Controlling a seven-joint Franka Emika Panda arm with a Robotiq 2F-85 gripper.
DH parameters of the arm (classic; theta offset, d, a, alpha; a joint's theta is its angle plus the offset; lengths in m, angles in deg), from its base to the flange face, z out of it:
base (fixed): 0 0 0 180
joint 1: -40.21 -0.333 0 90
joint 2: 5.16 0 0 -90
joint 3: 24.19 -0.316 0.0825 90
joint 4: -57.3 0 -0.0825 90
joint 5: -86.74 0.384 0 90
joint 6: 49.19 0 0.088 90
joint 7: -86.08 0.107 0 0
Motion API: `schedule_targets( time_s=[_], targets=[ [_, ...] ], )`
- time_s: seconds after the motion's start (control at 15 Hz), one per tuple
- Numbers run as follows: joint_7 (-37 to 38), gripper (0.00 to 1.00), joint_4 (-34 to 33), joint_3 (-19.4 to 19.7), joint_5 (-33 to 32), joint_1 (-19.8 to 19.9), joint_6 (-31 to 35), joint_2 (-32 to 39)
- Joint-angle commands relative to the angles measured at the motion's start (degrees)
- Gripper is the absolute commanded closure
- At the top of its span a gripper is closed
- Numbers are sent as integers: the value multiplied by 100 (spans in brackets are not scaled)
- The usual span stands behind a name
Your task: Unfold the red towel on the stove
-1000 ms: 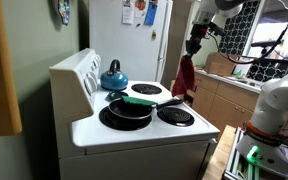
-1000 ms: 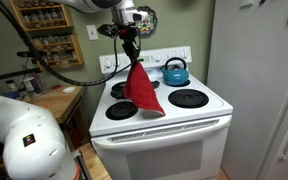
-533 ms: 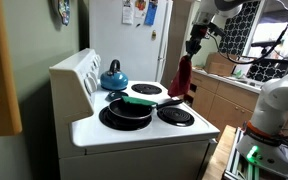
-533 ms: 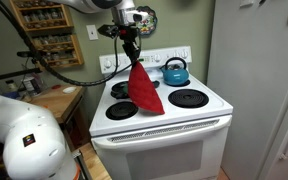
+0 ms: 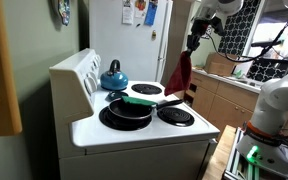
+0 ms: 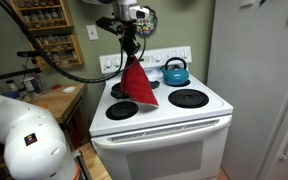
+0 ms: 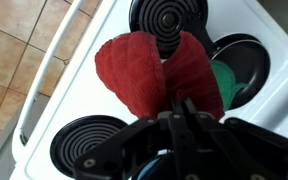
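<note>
Holding towel (image 6: 137, 86) by its top in clamped gripper (image 6: 131, 55). Dangling over stove (image 6: 169, 120), bunched in two lobes in wrist view. In front and to the left of kettle (image 6: 175, 71).

in the wrist view the gripper (image 7: 181, 112) is seen as a dark, blurred mass, and the pinched edge of the red towel (image 7: 154, 70) is hidden beneath it. the pan (image 7: 246, 58) is partly covered by the towel, the upper burner (image 7: 174, 18) cut by the top edge. in an exterior view the shelf jars (image 6: 39, 18) are too small to be told apart; in an exterior view the fridge papers (image 5: 139, 12) cannot be read
</note>
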Motion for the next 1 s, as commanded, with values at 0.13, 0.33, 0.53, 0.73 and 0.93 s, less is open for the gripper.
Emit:
schedule_targets(
  time_s=[0.13, 0.33, 0.53, 0.73, 0.93],
  targets=[
    [-398, 99, -63, 466, 396, 155, -114, 587],
    [-427, 99, -61, 536, 332, 309, 29, 930],
    [-421, 99, -97, 532, 308, 401, 217, 1275],
    [-287, 99, -189, 388, 171, 362, 0, 1271],
    [-116, 99, -239, 166, 29, 279, -473, 939]
  ],
)
